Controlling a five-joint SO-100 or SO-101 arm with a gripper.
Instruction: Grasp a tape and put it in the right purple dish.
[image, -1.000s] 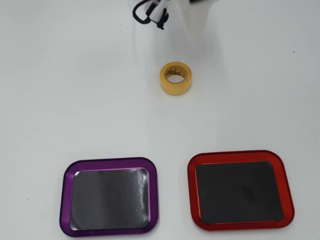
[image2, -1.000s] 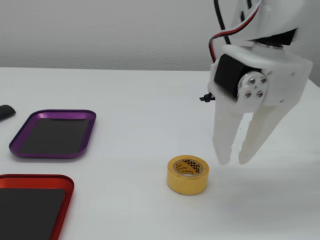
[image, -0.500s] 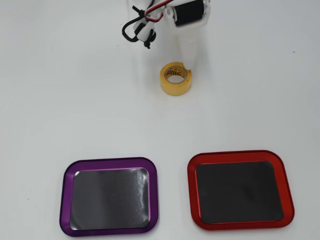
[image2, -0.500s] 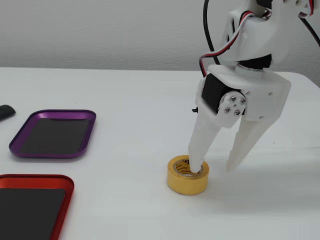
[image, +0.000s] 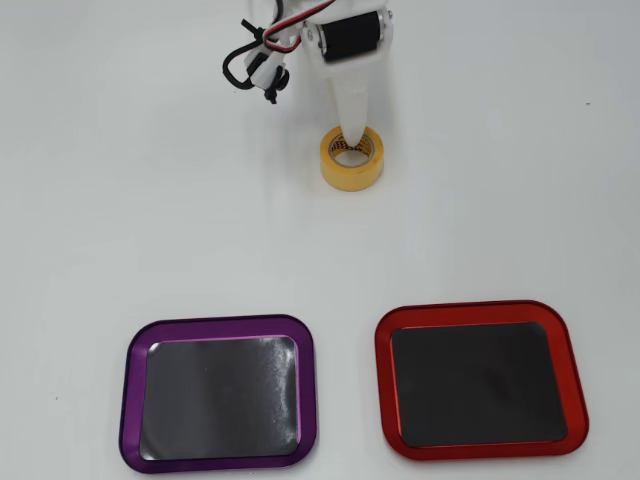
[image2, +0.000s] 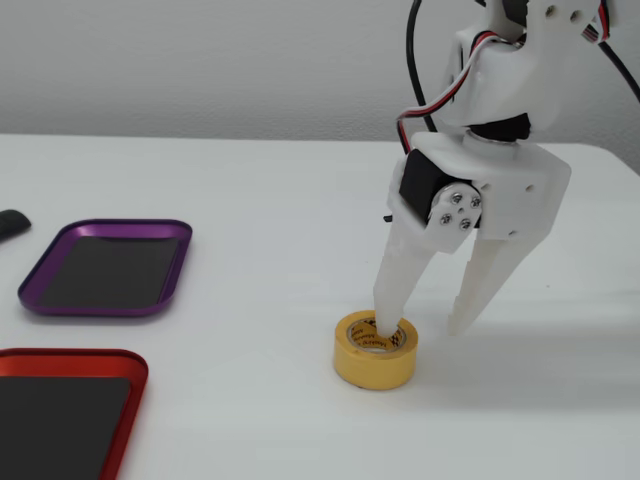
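The yellow tape roll (image: 351, 172) lies flat on the white table, above the trays in the overhead view and at front centre in the fixed view (image2: 372, 364). My white gripper (image2: 422, 326) is open. One fingertip (image2: 386, 318) is down inside the roll's core. The other finger stands outside the roll to its right, apart from it. From overhead the gripper (image: 350, 122) reaches down onto the roll from the top edge. The purple dish (image: 131, 400) lies empty at lower left overhead and at mid left in the fixed view (image2: 100, 312).
A red-rimmed tray (image: 382, 385) of the same shape lies empty beside the purple one, at lower left in the fixed view (image2: 70, 356). Black and white cables (image: 245, 65) hang by the arm. A small dark object (image2: 10, 224) sits at the fixed view's left edge.
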